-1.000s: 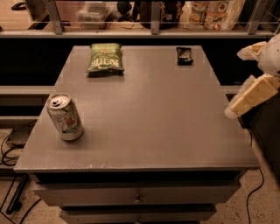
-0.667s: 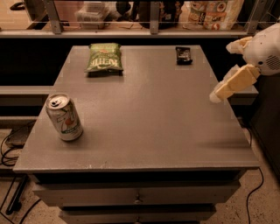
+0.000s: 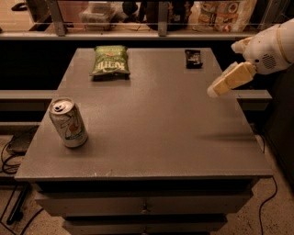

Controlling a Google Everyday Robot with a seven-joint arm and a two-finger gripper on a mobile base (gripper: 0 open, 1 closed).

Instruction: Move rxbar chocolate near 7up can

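Black-wrapped rxbar chocolate [image 3: 193, 58] lies near the far right corner of the desk [image 3: 161, 137]; the 7up can [image 3: 68, 122] stands near its front left corner. The pincer [image 3: 217, 88] hovers above the right edge; it is open.

place: we read this as a staged work spot in an office pantry or a test lab; we cannot tell which.

evidence we list:
- gripper [image 3: 218, 88], cream-coloured, hanging above the right edge of a grey cabinet top [image 3: 161, 119]
- drawers [image 3: 144, 206] in the cabinet front, below the gripper and to its left
- a long ledge [image 3: 138, 35] beyond the gripper, with metal posts [image 3: 57, 18]
- packaged food [image 3: 220, 11] stacked behind that ledge, above the gripper
- cables [image 3: 9, 160] far to its lower left
- speckled floor [image 3: 275, 215] below it
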